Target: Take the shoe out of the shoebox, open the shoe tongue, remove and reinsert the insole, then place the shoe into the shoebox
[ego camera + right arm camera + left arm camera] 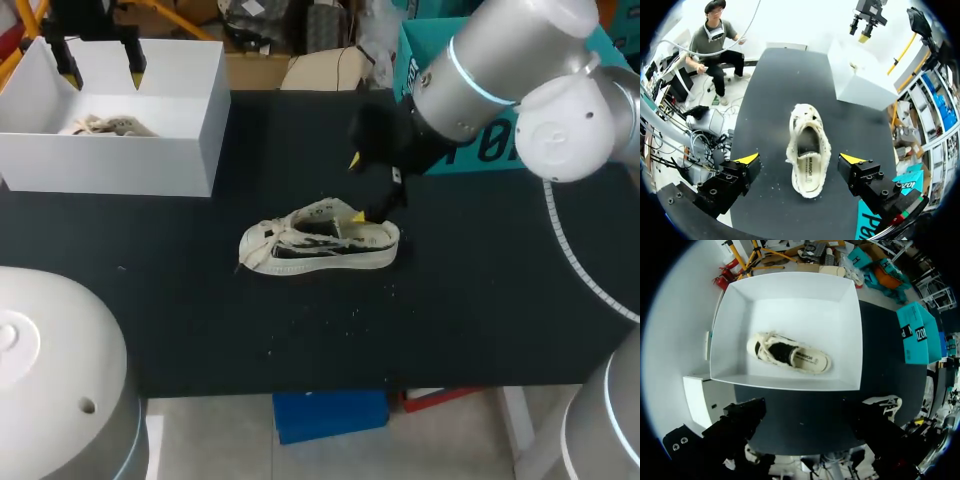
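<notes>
A cream low-top shoe (320, 243) lies on its sole in the middle of the black table (480, 300), toe toward the white shoebox (150, 150). My right gripper (357, 188) hovers open over its heel end. In the right wrist view the shoe (807, 150) sits below and between the spread fingers, untouched, with its insole showing. A second cream shoe (790, 352) lies inside the shoebox (850, 330). My left gripper (102, 65) hangs open above the box, holding nothing; its dark fingers (740, 415) show in the left wrist view.
A teal carton (500, 150) stands at the table's back right, behind my right arm. The shoebox takes up the back left corner. Small white specks lie on the cloth in front of the shoe.
</notes>
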